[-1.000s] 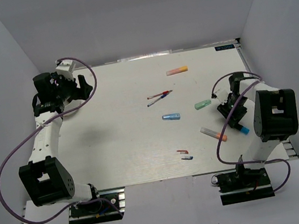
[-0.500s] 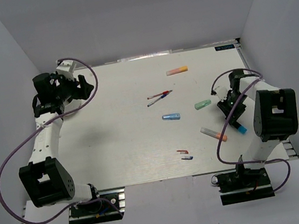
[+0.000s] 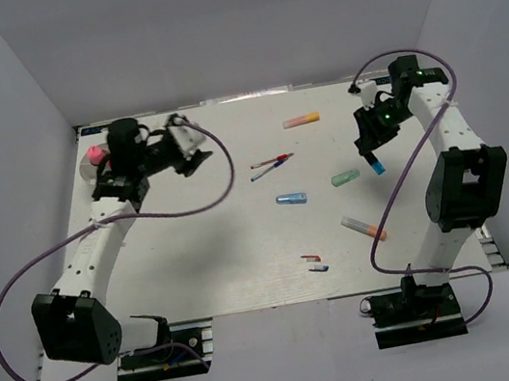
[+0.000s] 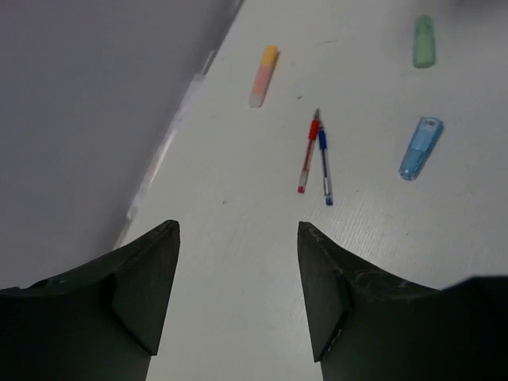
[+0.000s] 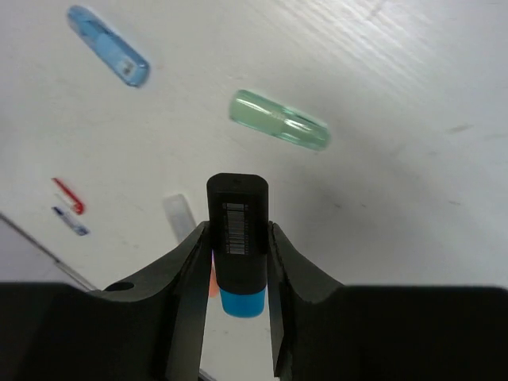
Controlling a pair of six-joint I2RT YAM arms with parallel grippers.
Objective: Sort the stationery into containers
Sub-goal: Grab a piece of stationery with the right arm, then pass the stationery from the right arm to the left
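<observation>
**Operator:** Top view?
**Technician:** The right gripper (image 3: 371, 151) holds the black marker (image 3: 376, 165). The bowl (image 3: 88, 166) lies far left, nearer the left gripper (image 3: 189, 150).
**Operator:** Left wrist?
**Technician:** Its fingers (image 4: 151, 278) are spread and empty, with the red pen (image 4: 307, 155) ahead.
**Operator:** Right wrist?
**Technician:** Jaws clenched on the marker's barrel.

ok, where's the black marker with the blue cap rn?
Top view, far right: the marker is clamped in the jaws of the right gripper, held above the table just right of the mint highlighter.
</observation>
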